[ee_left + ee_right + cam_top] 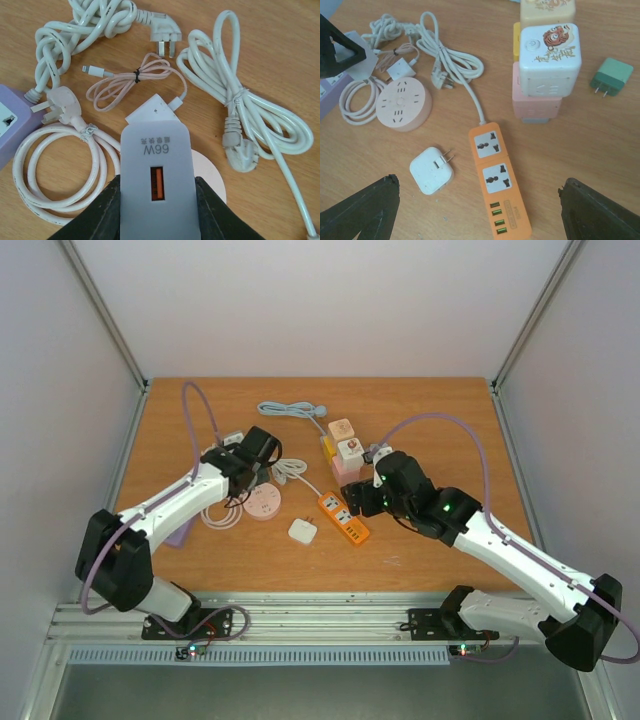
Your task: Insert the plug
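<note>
Charger (156, 185), grey and marked 66W, is clamped between the two dark fingers of the left gripper (157, 222), which is closed narrowly on its sides. In the left wrist view it fills the lower centre of the frame. The long axis of its visible face runs from bottom to top, its orange USB port is turned toward the camera, and its printing is read upside down. Its prongs cannot be seen. A slice of the pink round socket (212, 175) shows just right of it, low in the frame. Coiled white cables (250, 107) are spread across the upper part, and a purple strip (9, 125) is cut off by the left edge.

In the right wrist view the right gripper (480, 212) is held with its fingers spread wide at the two lower corners, and nothing is gripped. The orange power strip (497, 182) lies between them on the table (450, 420), its long axis running from upper centre to lower centre, with green USB ports at the lower end. A white adapter (431, 172) lies just left of it, its two prongs pointed to the upper right. Stacked cube sockets (547, 60) stand at the upper right, with a green adapter (611, 76) beside them.
</note>
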`<state>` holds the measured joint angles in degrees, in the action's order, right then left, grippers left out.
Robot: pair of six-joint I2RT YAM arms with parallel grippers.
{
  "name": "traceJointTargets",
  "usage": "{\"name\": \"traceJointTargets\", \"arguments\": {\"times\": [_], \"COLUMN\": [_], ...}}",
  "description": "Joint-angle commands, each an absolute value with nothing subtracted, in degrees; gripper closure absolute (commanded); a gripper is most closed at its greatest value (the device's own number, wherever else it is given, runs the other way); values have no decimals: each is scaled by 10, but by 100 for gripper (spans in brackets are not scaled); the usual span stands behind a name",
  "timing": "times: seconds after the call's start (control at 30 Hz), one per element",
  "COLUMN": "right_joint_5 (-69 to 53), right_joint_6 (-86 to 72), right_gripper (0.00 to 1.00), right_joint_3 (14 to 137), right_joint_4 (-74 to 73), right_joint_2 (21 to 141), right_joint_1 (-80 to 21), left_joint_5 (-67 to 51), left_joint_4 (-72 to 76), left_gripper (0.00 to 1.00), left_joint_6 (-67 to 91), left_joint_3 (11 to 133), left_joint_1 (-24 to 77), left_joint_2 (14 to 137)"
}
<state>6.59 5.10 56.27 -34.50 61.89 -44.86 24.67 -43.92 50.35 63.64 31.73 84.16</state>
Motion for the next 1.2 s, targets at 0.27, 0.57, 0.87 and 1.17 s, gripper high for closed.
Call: {"name": "traceJointTargets", "arguments": {"times": [0.27,0.57,0.87,1.17], "right_joint_5": [88,85,77,77], "right_joint_6": [18,18,18,16], "right_gripper": [12,13,13,13], "right_joint_3": [546,544,541,538], "right_joint_4": [-363,-357,-354,-356], "right_joint_2": [622,630,638,642], "right_joint_1": [-451,-451,-451,-451], "left_joint_5": [258,315,353,308], "left_joint_4": [-381,-316,-292,-261], "left_gripper": [100,100,100,100], "left_joint_6": [520,517,529,524], "left_joint_3": [634,599,579,553], "left_joint_1": [331,348,348,350], "left_joint_2": [905,924,948,926]}}
